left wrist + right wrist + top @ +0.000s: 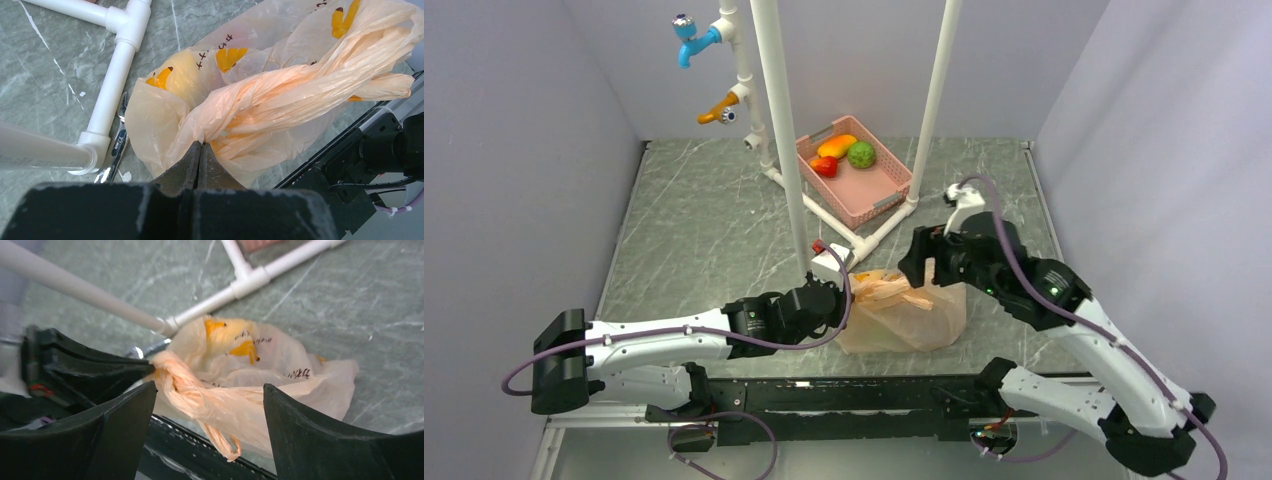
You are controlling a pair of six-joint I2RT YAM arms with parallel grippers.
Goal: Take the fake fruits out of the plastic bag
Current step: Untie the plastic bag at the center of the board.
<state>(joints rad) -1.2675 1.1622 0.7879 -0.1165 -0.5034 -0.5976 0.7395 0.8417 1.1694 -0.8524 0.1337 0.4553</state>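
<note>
The peach-beige plastic bag [902, 315] sits on the table near the front edge, its handles twisted together on top. My left gripper [836, 296] is shut on the bunched plastic at the bag's left side, seen close in the left wrist view [201, 145]. My right gripper [921, 272] is open just above the bag's right side; in the right wrist view its jaws [207, 395] stand wide on either side of the twisted handles [200, 400] without touching them. The bag [260, 95] is closed. The fake fruits are in the basket at the back.
A white pipe frame [824, 205] stands behind the bag, with a small metal piece [117, 142] lying by its foot. A pink slotted basket [879, 195] at the back holds an orange fruit [837, 146], a green one [861, 154] and a red one [825, 166]. The black rail [844, 395] runs along the table's front edge.
</note>
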